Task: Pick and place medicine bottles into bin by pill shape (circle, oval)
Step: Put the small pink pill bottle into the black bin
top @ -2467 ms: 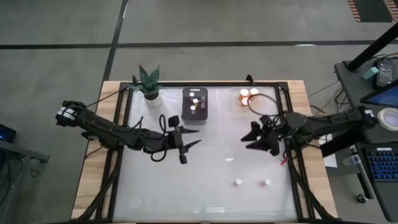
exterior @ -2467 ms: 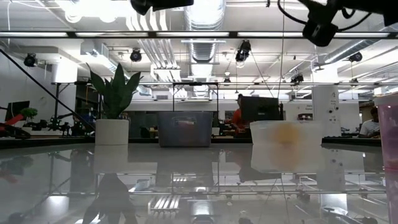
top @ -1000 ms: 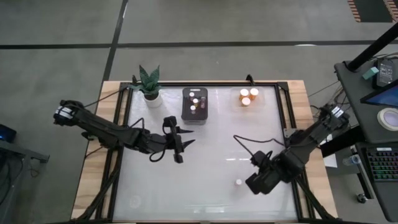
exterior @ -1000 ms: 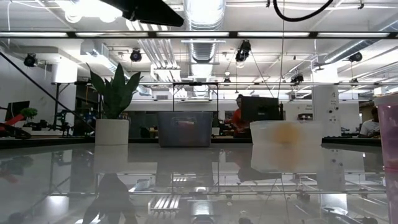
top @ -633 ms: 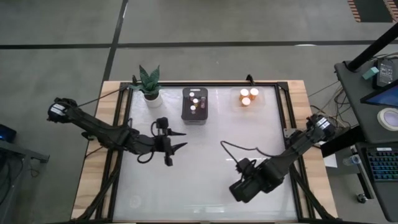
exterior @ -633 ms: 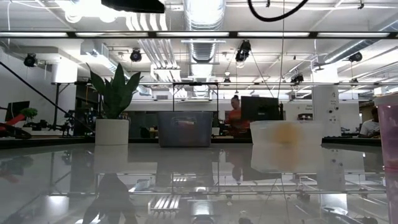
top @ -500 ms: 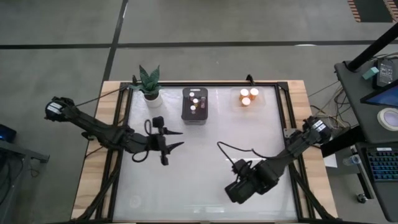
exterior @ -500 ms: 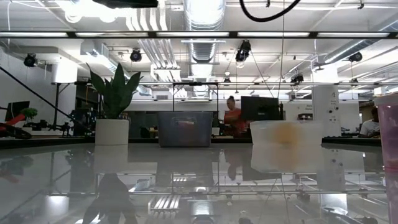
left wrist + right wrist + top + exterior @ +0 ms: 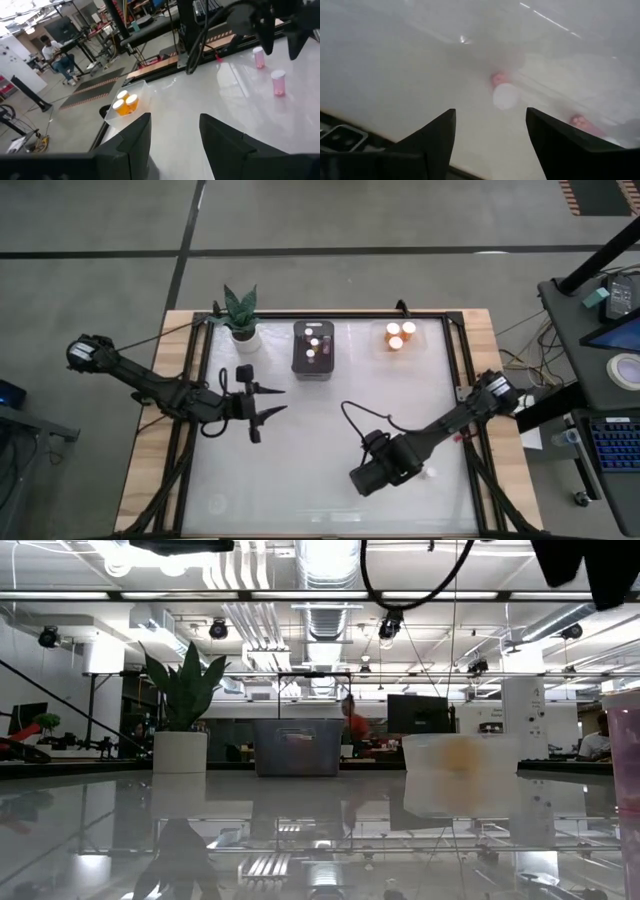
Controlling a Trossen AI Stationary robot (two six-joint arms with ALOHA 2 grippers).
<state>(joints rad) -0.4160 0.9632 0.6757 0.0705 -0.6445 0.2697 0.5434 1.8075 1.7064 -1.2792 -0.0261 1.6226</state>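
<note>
Two small pinkish medicine bottles with white caps stand on the white table near its near edge. One [image 9: 505,95] shows in the right wrist view ahead of my open right gripper [image 9: 490,112], with the other [image 9: 580,121] beside it. From above, my right gripper [image 9: 365,478] covers the first bottle, and the second [image 9: 430,473] shows beside the arm. My left gripper [image 9: 262,412] is open and empty over the table's left half. The left wrist view [image 9: 175,120] shows both bottles [image 9: 278,82] far off.
A dark bin [image 9: 313,348] with several small bottles stands at the far middle. A clear bin [image 9: 400,335] with orange bottles stands at the far right. A white plant pot [image 9: 243,335] stands at the far left. A black cable [image 9: 355,415] loops over the table by the right arm.
My right gripper has swung from the table's right side toward the near edge and left, tipped downward, and come over the two small bottles. My left gripper has drawn back toward the table's left edge. The bottles have not moved.
</note>
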